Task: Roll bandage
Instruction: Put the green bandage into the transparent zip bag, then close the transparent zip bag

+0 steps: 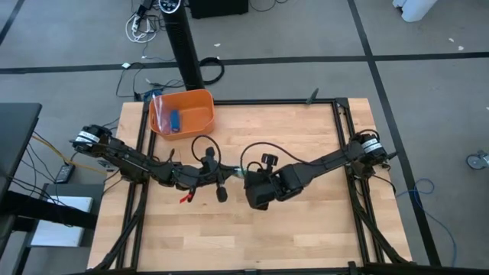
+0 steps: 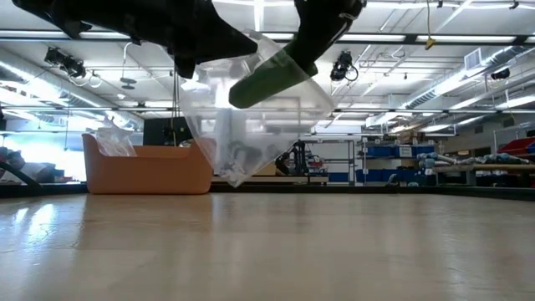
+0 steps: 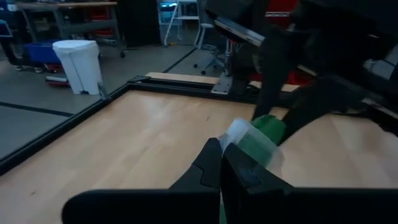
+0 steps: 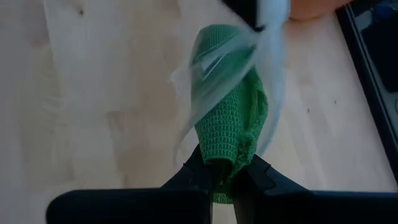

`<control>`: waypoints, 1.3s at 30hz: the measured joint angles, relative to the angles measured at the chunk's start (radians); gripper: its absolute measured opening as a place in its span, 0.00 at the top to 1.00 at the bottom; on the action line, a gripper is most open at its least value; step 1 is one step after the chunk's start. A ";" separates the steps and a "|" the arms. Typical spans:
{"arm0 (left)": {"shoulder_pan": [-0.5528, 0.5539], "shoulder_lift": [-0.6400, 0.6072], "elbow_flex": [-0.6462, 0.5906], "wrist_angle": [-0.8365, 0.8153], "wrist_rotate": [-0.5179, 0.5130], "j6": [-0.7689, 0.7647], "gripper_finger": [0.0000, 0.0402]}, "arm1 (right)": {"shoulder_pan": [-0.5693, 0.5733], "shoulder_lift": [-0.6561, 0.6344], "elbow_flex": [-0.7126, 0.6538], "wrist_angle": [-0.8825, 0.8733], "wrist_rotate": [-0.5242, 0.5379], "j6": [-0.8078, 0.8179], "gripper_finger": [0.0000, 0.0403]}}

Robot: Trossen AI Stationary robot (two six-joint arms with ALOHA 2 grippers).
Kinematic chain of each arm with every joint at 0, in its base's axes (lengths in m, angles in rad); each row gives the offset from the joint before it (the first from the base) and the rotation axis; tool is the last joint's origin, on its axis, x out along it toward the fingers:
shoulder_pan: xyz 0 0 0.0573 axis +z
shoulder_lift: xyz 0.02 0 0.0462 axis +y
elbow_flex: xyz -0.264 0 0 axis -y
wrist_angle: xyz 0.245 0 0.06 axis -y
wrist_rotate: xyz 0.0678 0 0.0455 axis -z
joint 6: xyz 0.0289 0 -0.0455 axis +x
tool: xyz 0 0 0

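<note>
The bandage is a small bright green roll (image 4: 230, 124), half inside a clear crinkled plastic bag (image 2: 251, 125). Both are held in the air over the middle of the table (image 1: 306, 229). My left gripper (image 1: 231, 175) is shut on the bag. My right gripper (image 1: 247, 180) is shut on the roll's bare end. The two grippers face each other, close together. In the low view the roll (image 2: 272, 79) is tilted and the bag hangs below it, clear of the tabletop. My left gripper pinches the clear bag's edge (image 3: 235, 134) between its two shut fingers, coming level from the table's left. The bag is lifted clear and covers the roll's far end. My right gripper pinches the near end of the green roll (image 4: 225, 163) between its two fingers, coming from the table's right, along the roll. The roll is lifted clear, and its other end sits inside the bag (image 4: 214, 68).
An orange bin (image 1: 200, 103) stands at the far left of the table, with a small blue item (image 1: 175, 120) and some clear plastic in it. Black frame rails (image 1: 345, 122) run along the table's edges. Bare wood lies near the front edge.
</note>
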 joint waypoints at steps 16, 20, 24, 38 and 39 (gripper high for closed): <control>-0.028 0.000 -0.065 0.247 0.054 -0.013 1.00 | 0.091 0.000 0.000 0.017 0.253 0.126 0.94; -0.028 0.000 -0.077 0.324 0.097 -0.014 1.00 | 0.116 -0.001 0.000 0.041 0.308 0.137 0.94; -0.028 0.000 -0.077 0.386 0.135 -0.014 1.00 | 0.108 -0.001 0.000 0.063 0.306 0.117 0.94; -0.027 0.000 -0.082 0.401 0.129 0.004 1.00 | 0.121 -0.004 0.123 -0.055 0.155 0.072 0.32; -0.027 0.000 -0.093 0.417 0.130 0.002 1.00 | 0.136 -0.004 0.140 -0.094 0.172 0.093 0.31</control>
